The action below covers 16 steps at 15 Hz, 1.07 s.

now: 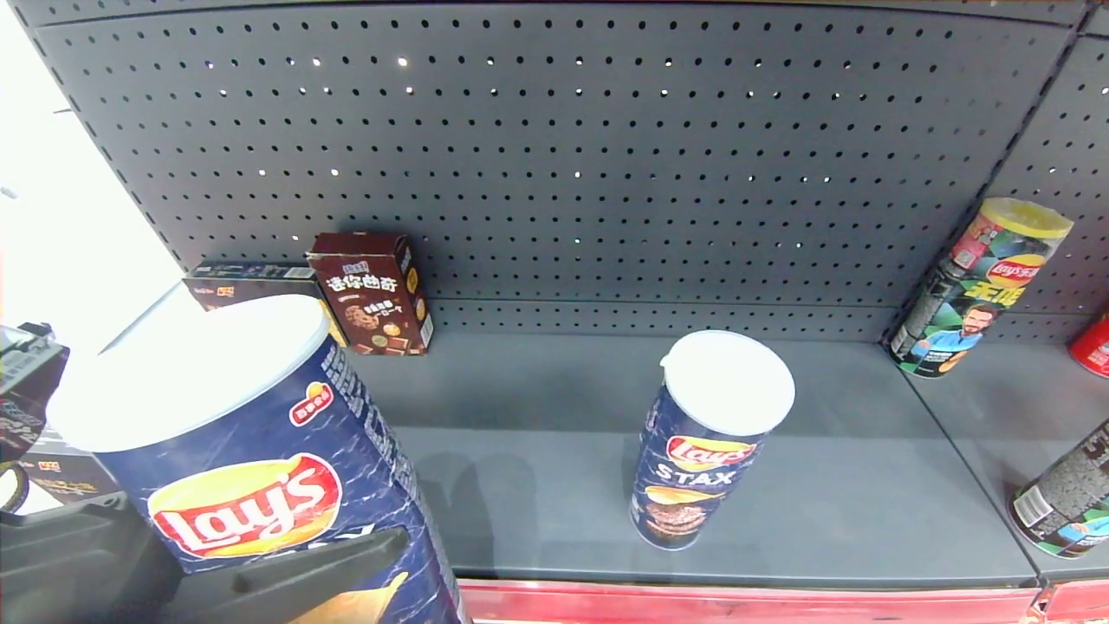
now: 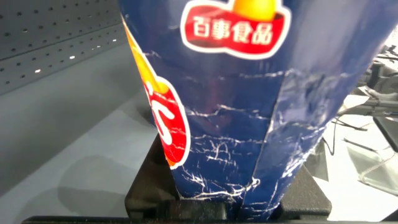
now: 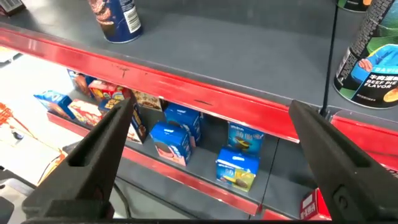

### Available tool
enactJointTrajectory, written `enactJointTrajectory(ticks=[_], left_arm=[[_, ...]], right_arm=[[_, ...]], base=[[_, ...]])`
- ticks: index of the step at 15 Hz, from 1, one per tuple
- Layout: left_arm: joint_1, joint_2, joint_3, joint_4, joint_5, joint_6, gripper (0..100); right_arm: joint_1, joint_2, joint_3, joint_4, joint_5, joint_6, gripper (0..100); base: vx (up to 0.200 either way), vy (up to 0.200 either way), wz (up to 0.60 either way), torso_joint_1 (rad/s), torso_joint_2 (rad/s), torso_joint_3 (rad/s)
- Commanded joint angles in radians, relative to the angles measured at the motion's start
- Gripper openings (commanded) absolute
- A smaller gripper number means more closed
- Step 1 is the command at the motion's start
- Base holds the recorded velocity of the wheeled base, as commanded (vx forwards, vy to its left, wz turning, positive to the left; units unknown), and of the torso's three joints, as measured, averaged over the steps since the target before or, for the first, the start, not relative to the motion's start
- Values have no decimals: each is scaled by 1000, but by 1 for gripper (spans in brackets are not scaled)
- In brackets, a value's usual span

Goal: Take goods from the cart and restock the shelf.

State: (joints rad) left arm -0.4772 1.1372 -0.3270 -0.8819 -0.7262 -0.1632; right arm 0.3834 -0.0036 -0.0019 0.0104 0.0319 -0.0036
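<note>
My left gripper [image 1: 286, 555] is shut on a tall blue chip can [image 1: 260, 468] with a white lid. It holds the can in front of the left part of the grey shelf [image 1: 537, 485], about level with its red front edge. In the left wrist view the can [image 2: 249, 124] fills the gap between the black fingers [image 2: 149, 180]. A second, matching blue can [image 1: 706, 442] stands upright at the middle of the shelf. My right gripper [image 3: 211, 109] is open and holds nothing, lower down in front of the red shelf edge [image 3: 186, 84].
Brown cookie boxes [image 1: 372, 290] stand at the back left against the pegboard. A green-and-black can [image 1: 975, 290] stands at the back right, another [image 1: 1066, 503] is at the right front, and a red can [image 1: 1093, 347] is at the edge. Blue and red boxes [image 3: 177, 134] stand here and there on the shelf below.
</note>
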Motion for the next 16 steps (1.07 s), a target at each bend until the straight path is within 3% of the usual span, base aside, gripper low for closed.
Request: enactJointTrajectory(ticks=[1,5,8,11,12,13,14,16], left_arm=[[-11,-1,3,0,-1,1,0],[-20,4,-1,0,-2,5,0],[-81,4,0,3,-2,34,0],[-116,53,-38,74,-1,166,0],[-110,64,-52,104,4,195,0],[-106,72,-72,129,7,217,0],[-104,76,-83,130,7,217,0],[-60,98,-112,133,59,249,0]], right_arm=[[0,4,0,0,0,1,100],[0,4,0,0,0,1,100],[0,4,-1,0,0,-1,100],[0,4,0,0,0,-1,100],[0,4,0,-1,0,-1,100],[0,4,0,0,0,-1,100],[0,4,0,0,0,-1,100],[0,4,0,0,0,-1,100]], base=[[0,0,0,0,0,0],[0,0,0,0,0,0],[0,0,0,0,0,0],[0,0,0,0,0,0],[0,0,0,0,0,0],[0,0,0,0,0,0],[0,0,0,0,0,0],[0,0,0,0,0,0]])
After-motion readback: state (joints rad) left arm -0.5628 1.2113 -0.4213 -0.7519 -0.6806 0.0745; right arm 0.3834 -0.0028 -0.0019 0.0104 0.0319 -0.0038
